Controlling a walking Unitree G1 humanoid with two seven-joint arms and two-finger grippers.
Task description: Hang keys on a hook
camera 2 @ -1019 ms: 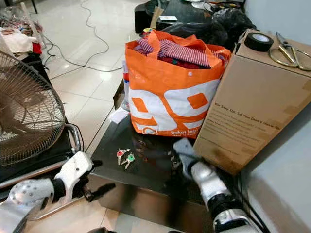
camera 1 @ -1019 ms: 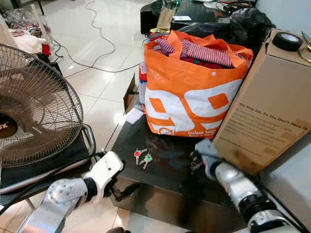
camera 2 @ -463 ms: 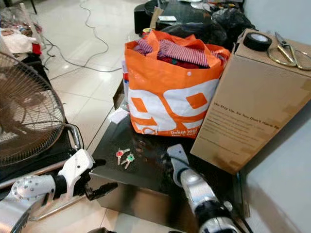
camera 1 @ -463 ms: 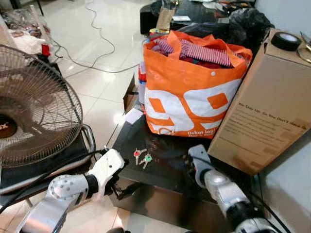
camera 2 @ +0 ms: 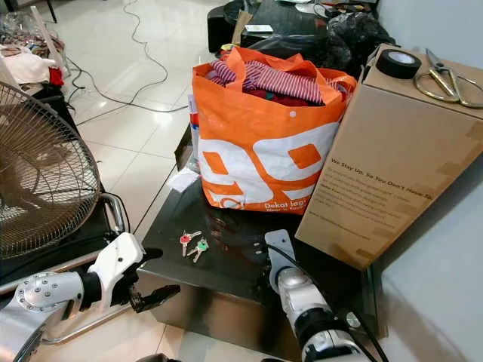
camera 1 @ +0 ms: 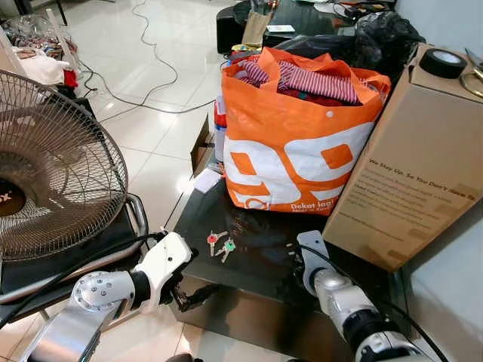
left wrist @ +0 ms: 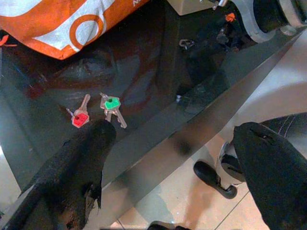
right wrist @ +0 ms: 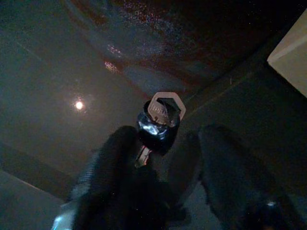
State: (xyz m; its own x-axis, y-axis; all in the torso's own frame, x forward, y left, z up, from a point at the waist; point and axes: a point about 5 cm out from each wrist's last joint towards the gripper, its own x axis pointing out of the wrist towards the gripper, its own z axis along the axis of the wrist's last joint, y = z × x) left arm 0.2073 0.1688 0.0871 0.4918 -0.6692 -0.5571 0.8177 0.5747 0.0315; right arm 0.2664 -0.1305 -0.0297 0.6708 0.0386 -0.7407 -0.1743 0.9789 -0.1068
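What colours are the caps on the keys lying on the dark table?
One cap is red and the other green; the left wrist view shows them best.

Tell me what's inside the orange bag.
The orange bag holds cloth piled to its brim: a red-and-white striped piece on top, dark red fabric beside it. Anything deeper is covered by the bag's walls.

Orange-and-white bag — striped clothes (red-white); red, green keys.

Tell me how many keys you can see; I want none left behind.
At least 5: two at the red cap and two at the green cap, side by side on the black table; a silver key at the right gripper. Others may be hidden.
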